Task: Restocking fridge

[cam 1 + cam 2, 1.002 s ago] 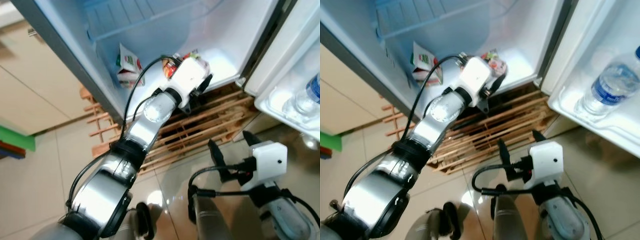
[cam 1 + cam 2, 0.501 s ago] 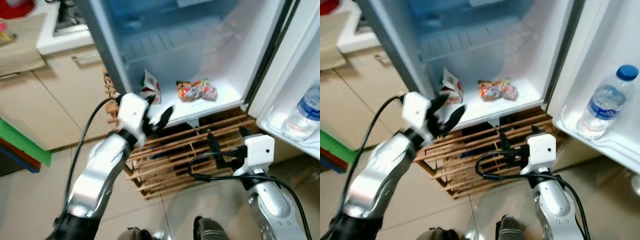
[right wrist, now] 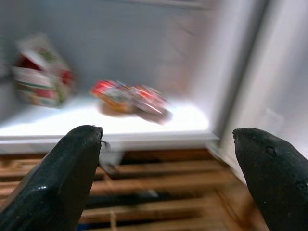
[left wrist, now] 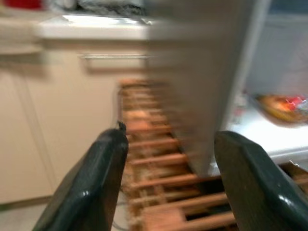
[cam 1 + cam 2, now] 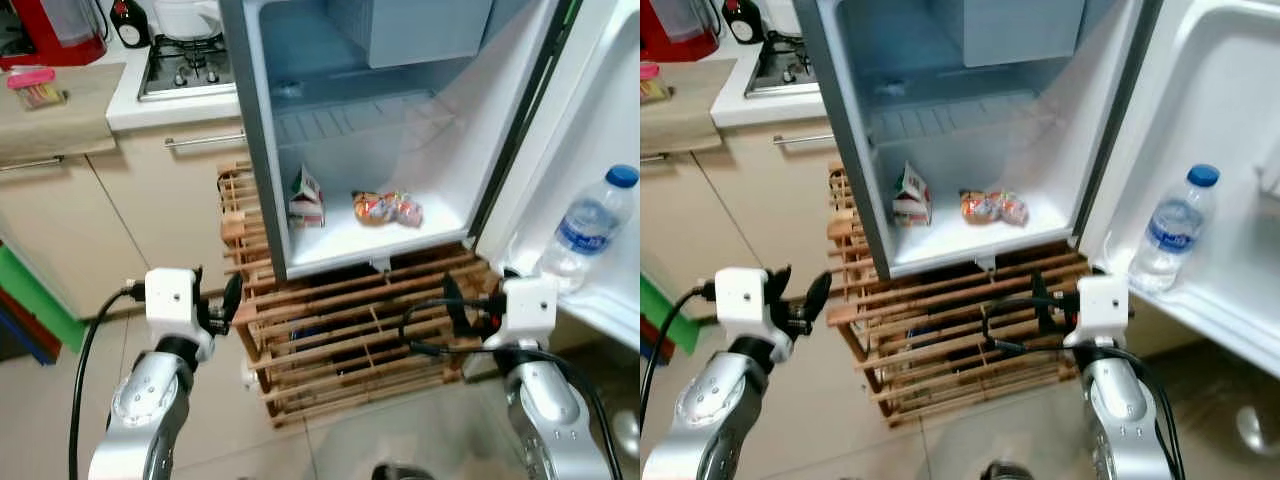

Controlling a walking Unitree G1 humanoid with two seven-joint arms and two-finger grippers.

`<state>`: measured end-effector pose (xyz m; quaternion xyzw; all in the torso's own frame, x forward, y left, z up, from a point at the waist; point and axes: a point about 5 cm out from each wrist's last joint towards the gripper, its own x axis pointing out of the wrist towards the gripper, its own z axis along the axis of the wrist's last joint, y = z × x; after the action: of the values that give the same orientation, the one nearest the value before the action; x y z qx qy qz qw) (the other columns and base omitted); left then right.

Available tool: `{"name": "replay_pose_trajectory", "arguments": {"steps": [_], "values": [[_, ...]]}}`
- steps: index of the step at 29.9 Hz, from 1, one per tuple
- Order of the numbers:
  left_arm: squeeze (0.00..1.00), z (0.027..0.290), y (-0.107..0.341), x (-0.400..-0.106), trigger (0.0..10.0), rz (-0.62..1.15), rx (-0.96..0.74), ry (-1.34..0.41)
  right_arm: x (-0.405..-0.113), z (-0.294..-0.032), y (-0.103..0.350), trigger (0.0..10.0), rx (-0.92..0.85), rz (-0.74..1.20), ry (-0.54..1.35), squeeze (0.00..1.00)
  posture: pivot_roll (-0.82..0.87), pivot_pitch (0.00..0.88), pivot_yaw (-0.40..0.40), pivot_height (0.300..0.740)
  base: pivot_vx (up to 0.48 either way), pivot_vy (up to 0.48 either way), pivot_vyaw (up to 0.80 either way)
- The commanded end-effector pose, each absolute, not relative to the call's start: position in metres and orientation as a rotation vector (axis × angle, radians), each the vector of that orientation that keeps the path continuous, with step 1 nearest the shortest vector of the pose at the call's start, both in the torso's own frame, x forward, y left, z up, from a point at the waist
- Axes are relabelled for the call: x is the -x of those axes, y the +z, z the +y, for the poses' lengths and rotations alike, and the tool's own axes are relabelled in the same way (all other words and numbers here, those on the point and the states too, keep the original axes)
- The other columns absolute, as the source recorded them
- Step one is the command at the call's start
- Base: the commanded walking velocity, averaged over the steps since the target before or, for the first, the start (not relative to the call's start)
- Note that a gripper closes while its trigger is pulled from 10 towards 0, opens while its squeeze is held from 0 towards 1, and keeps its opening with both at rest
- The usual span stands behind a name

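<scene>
An open fridge (image 5: pixel 262 150) stands on a wooden slatted rack (image 5: pixel 340 330), seen from above by the robot's head camera. On the fridge's white bottom shelf (image 5: pixel 350 238) a small carton (image 5: pixel 306 196) stands upright at about 9 o'clock from a wrapped snack packet (image 5: pixel 387 208), the two near each other but apart. The fridge door (image 5: pixel 600 120) swings open at 3 o'clock, and a water bottle (image 5: pixel 585 225) with a blue cap stands upright in its door shelf. The left gripper (image 5: pixel 228 305) is held outside the fridge, at 8 o'clock from the carton, fingers spread and empty. The right gripper (image 5: pixel 458 305) is in front of the rack, at 5 o'clock from the packet, fingers also wide apart and empty. A counter with a gas hob (image 5: pixel 185 62) sits at 10 o'clock, above beige cabinets (image 5: pixel 120 200).
</scene>
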<state>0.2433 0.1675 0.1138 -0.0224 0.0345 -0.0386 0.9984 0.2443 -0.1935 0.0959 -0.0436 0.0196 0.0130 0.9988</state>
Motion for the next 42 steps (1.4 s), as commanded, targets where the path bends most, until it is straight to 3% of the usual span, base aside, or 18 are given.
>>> {"name": "replay_pose_trajectory", "arguments": {"steps": [1, 12, 17, 25, 42], "values": [[0.0, 0.163, 0.12, -0.249, 10.0, 0.033, 0.013, -0.092, -0.251, -0.189, 0.101, 10.0, 0.073, 0.006, 0.03, 0.22, -0.09, 0.0, 0.047, 0.74, 0.0, 0.0, 0.0], [0.0, 0.158, 0.128, -0.259, 10.0, 0.001, -0.02, -0.161, -0.256, -0.183, 0.1, 10.0, 0.064, -0.021, 0.051, 0.23, -0.1, 0.0, 0.082, 0.74, 0.0, -0.044, 0.0], [0.0, 0.149, 0.133, -0.257, 10.0, -0.035, -0.072, -0.211, -0.254, -0.181, 0.097, 10.0, 0.065, -0.015, 0.059, 0.24, -0.09, 0.0, 0.079, 0.74, 0.0, -0.402, 0.74], [0.0, 0.147, 0.135, -0.265, 10.0, -0.045, -0.067, -0.204, -0.256, -0.18, 0.097, 10.0, 0.069, -0.014, 0.079, 0.22, -0.1, 0.0, 0.066, 0.74, 0.0, 0.0, 0.0], [0.0, 0.14, 0.136, -0.276, 10.0, -0.059, -0.059, -0.212, -0.259, -0.181, 0.097, 10.0, 0.081, -0.014, 0.087, 0.22, -0.11, 0.0, 0.065, 0.74, -0.322, 0.0, 0.0]]}}
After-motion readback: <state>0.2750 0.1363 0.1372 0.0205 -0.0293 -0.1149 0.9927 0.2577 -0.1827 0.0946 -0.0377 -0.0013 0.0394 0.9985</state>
